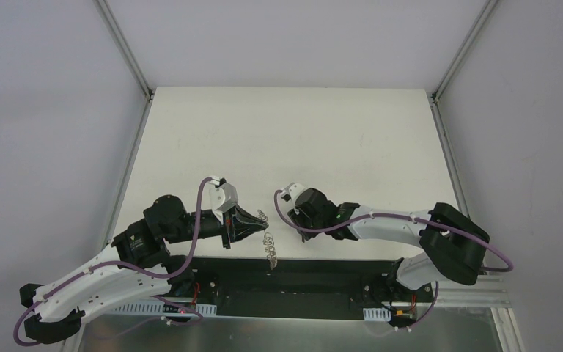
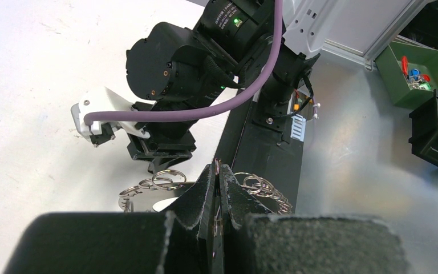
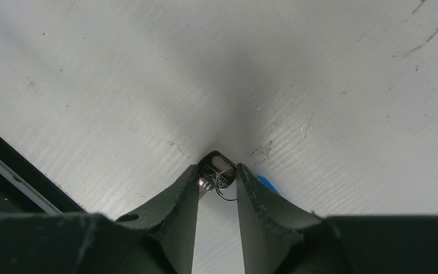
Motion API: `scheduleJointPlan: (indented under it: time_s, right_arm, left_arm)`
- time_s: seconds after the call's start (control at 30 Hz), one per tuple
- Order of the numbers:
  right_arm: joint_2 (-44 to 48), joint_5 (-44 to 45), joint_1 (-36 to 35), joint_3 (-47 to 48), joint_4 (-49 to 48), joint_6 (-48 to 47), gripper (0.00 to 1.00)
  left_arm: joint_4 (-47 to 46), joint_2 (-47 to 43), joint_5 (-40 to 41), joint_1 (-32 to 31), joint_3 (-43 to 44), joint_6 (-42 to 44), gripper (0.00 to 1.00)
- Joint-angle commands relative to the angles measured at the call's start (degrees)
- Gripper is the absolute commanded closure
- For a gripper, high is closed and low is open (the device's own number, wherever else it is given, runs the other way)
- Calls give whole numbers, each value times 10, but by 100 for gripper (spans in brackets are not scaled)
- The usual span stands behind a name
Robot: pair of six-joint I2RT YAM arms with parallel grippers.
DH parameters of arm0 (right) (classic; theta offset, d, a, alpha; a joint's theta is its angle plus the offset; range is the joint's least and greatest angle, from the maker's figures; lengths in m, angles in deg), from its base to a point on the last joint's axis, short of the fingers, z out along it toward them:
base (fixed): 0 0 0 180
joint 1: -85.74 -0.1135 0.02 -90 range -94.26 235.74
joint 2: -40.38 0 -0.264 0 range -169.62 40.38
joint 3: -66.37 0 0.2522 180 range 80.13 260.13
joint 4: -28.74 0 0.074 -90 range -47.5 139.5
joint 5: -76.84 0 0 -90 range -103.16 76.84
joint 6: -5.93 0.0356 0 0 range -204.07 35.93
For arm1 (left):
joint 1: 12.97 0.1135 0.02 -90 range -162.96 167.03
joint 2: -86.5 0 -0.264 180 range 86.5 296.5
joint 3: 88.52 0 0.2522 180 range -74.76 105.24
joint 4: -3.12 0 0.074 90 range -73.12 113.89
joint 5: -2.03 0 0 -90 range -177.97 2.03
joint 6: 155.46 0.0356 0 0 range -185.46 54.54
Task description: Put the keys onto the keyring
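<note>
Black oval-tagged key (image 3: pixel 217 162) between right claw (image 3: pixel 217 170) tips

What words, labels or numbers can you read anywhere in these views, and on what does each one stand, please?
Left wrist view: white print on the right arm's black motor housing, too small and blurred to read.
Top view: no text visible.
Right wrist view: no text, only scratches on the table.
</note>
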Motion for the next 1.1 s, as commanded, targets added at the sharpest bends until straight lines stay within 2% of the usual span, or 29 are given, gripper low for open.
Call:
scheduleJointPlan:
  time_s: [0.0,0.23,0.43,0.5,0.73,1.07]
  right_arm:
    - [-7,29,-10,27,25,-13,69]
    - [-2,42,-13,30,33,-5,76]
    - [-3,45,-14,25,38,18,92]
    - [-6,47,-13,23,36,27,100]
    - [17,63,-5,20,-1,85,100]
    - [190,59,13,13,-6,127,100]
  left_arm:
    - [-33,-3,-7,-2,-2,-1,100]
    - [-33,-4,-7,-2,-3,-1,100]
    - [-33,-9,-6,-2,-5,-2,100]
    - [-33,-9,-6,-2,-5,-2,100]
    - [-33,-11,-5,-4,-6,-2,100]
    - [-32,-15,1,-7,-7,0,100]
